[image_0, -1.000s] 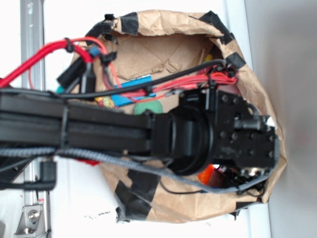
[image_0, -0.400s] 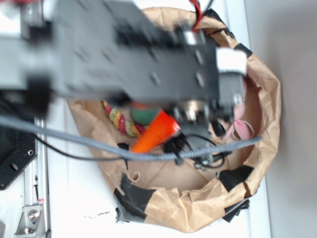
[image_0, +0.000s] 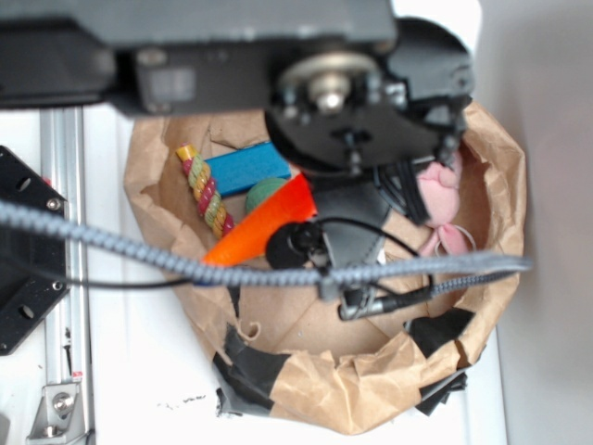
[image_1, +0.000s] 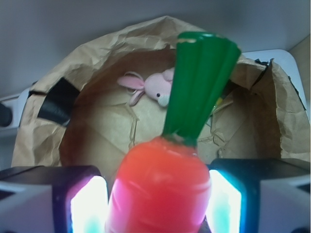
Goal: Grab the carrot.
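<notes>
The gripper [image_1: 158, 204] pinches the carrot [image_1: 160, 187] by its orange body between both fingers [image_1: 87, 206], green stem pointing away, above the paper bag [image_1: 73, 73] holding a pink plush bunny [image_1: 155, 87].

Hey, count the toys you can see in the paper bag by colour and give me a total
Orange: 1, the carrot, clamped in the gripper
Blue: 1, the block
Pink: 1, the plush bunny
Green: 1, the ball
Multicoloured: 1, the rope
Total: 5; others may be hidden under the arm.
</notes>
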Controlling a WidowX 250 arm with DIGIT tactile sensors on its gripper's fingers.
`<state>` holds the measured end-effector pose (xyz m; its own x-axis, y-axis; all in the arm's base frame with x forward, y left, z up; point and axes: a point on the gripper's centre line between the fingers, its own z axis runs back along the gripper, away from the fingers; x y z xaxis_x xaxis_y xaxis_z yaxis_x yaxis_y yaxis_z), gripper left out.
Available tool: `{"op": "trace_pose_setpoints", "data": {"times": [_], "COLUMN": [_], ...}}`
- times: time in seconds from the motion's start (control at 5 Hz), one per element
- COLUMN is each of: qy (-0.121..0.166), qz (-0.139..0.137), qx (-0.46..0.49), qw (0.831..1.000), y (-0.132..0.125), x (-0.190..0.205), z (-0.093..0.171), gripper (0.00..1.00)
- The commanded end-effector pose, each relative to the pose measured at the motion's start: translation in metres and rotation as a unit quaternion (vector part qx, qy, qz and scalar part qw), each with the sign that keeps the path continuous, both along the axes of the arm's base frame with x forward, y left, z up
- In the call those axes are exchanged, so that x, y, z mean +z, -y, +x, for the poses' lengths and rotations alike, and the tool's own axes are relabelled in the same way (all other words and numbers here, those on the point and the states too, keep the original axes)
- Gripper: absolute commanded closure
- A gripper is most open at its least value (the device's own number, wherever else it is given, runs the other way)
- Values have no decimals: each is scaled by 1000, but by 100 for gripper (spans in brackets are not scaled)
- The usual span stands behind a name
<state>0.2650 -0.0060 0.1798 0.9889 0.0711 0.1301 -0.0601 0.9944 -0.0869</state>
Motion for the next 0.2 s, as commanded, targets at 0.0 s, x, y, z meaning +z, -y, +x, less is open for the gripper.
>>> {"op": "trace_pose_setpoints", "data": {"times": [0.0], "qy": [29], "qz": [23], "qx": [-3], "qw": [999], "y": [-8], "x": [14], "z": [2], "gripper": [100]}}
